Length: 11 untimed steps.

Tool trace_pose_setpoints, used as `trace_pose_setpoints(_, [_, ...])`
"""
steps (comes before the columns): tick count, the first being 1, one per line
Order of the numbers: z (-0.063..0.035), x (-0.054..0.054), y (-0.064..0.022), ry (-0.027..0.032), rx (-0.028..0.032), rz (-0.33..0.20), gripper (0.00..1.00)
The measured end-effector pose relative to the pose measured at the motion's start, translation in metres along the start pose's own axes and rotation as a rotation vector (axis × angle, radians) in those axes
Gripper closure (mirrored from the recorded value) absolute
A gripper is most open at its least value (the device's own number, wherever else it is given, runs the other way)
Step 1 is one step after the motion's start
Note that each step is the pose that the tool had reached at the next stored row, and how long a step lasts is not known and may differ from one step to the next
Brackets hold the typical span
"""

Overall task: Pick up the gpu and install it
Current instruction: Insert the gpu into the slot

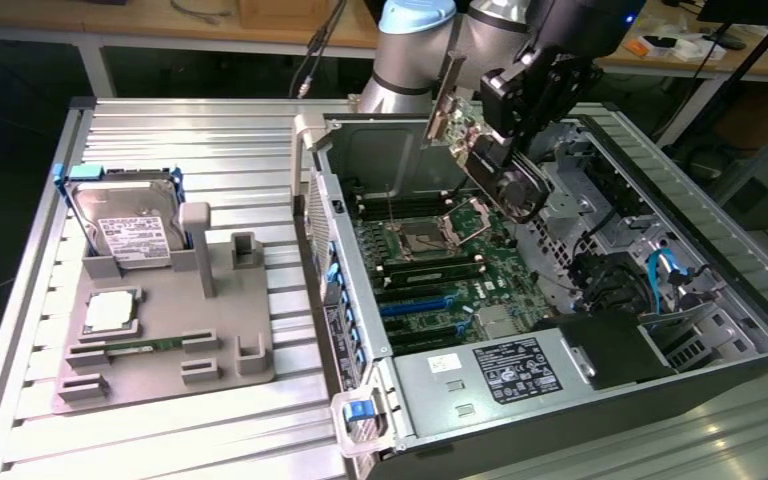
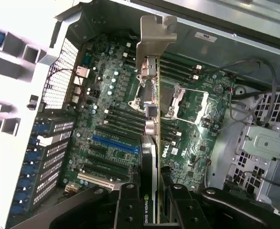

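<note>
hard drive (image 1: 128,222) upright in grey fixture (image 1: 224,325), cpu (image 1: 111,312) flat on it, beside open computer case (image 1: 384,150).

The robot's arm (image 1: 404,60) enters the exterior view at 12 o'clock, its grey-and-blue joint standing upright. The black wrist (image 1: 564,40) sits beside it toward 1 o'clock. From the wrist the pincer (image 1: 507,185) slants down toward 6 o'clock and ends just to the 2 o'clock side of the frame's centre. In the wrist view its two black fingers (image 2: 128,207) are closed on one end of the gpu (image 2: 148,148), one finger against each flat face, with the card held edge-on between them.
</note>
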State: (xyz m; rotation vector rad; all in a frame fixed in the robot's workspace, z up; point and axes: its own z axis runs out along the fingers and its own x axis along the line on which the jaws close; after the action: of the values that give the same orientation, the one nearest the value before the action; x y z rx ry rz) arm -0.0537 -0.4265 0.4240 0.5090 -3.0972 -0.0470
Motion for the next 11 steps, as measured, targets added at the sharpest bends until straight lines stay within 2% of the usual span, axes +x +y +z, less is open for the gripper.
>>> trace_pose_setpoints(7, [0.0079, 0.0000, -0.0002, 0.0038, -0.0004, -0.128, 0.73])
trace_pose_setpoints(11, [0.0079, 0.0000, -0.0003, 0.0076, -0.0007, -0.255, 0.73])
